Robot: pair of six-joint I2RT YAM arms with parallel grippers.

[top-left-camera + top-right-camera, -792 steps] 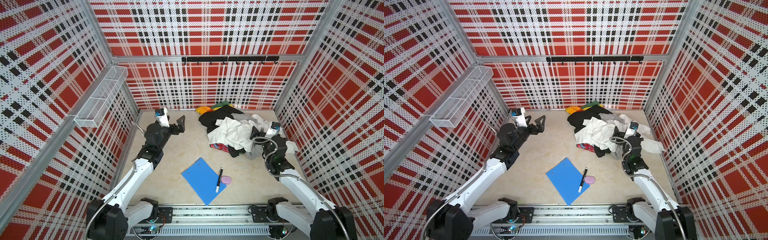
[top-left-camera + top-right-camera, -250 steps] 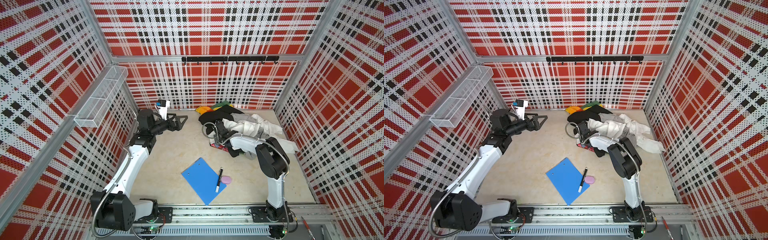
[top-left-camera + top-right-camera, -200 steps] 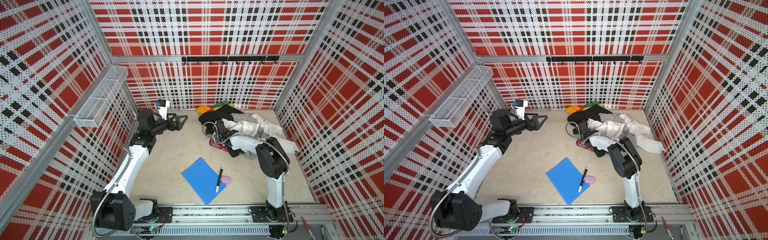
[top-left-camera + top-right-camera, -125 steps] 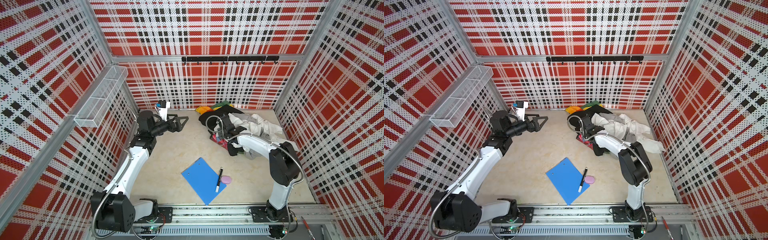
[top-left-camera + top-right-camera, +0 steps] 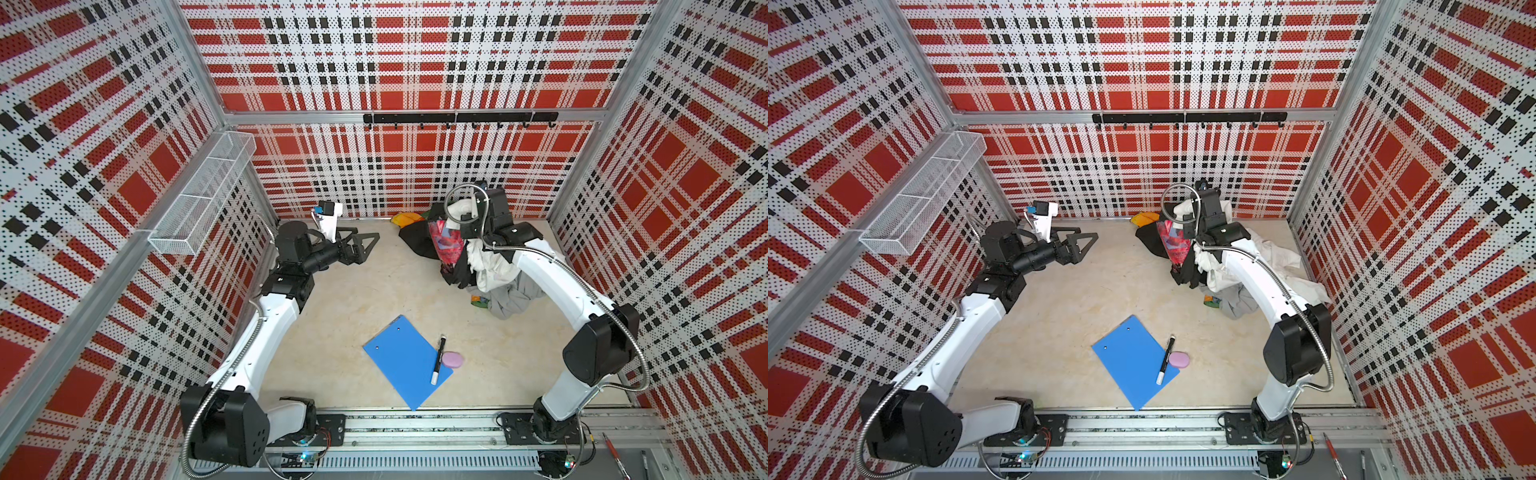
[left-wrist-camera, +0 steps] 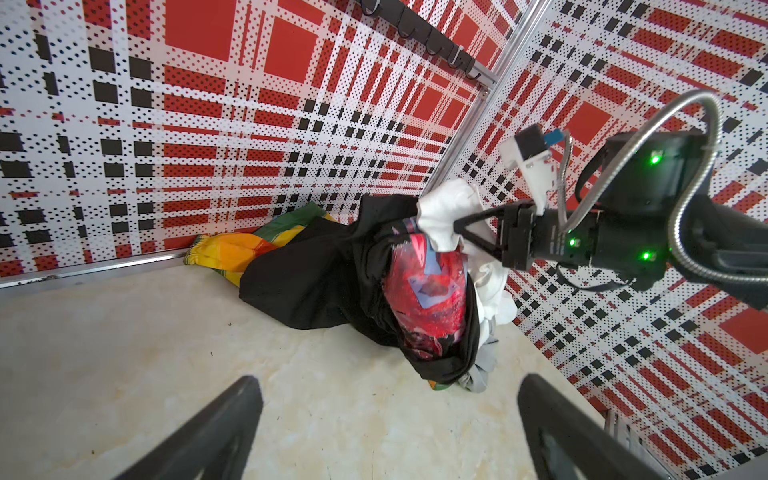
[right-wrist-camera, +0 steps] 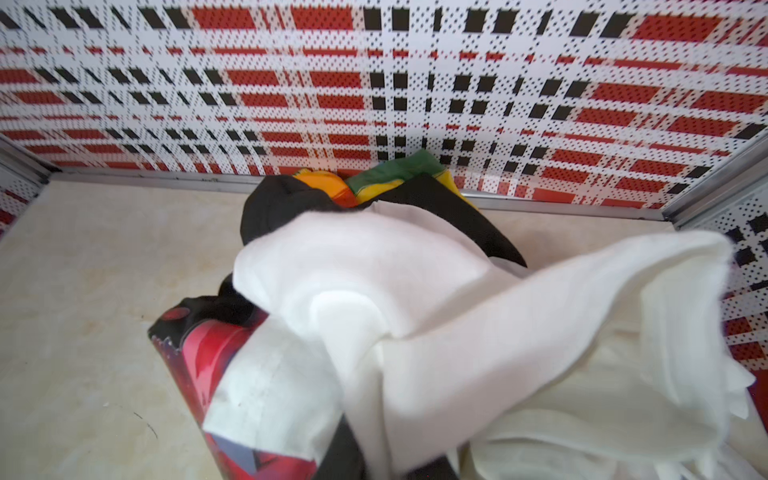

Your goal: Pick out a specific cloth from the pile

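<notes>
Plainly, the cloth (image 5: 415, 245) lies loosely crumpled on the far part of the surface (image 5: 365, 299), at the left edge of the pile (image 5: 505, 291); its far end touches the rainbow-striped cloth (image 5: 405, 217) bunched against the far wall. Its long axis is judged to run from that far-left end toward the near right, where it passes under a hanging bundle. That bundle is held up by the right gripper (image 6: 457, 226), which is clamped on a white cloth (image 6: 444, 203); a smaller black garment with a red-patterned piece (image 6: 424, 291) is lifted along with it. Whether a fold of the cloth is also caught up there cannot be told. The cloth therefore lies below and to the left of the right gripper, which is the nearer of the two but already occupied. The left gripper (image 5: 365, 239) is held further off to the left, well apart from the cloth across bare surface, at about the same depth; its jaws are spread wide with nothing between them, and they are pointed rightward at the cloth's uncovered left edge. That exposed edge is judged the likeliest place for a grasp; a reach to the right by the left arm would be called for, and the overlapping black garment could be taken by mistake.
</notes>
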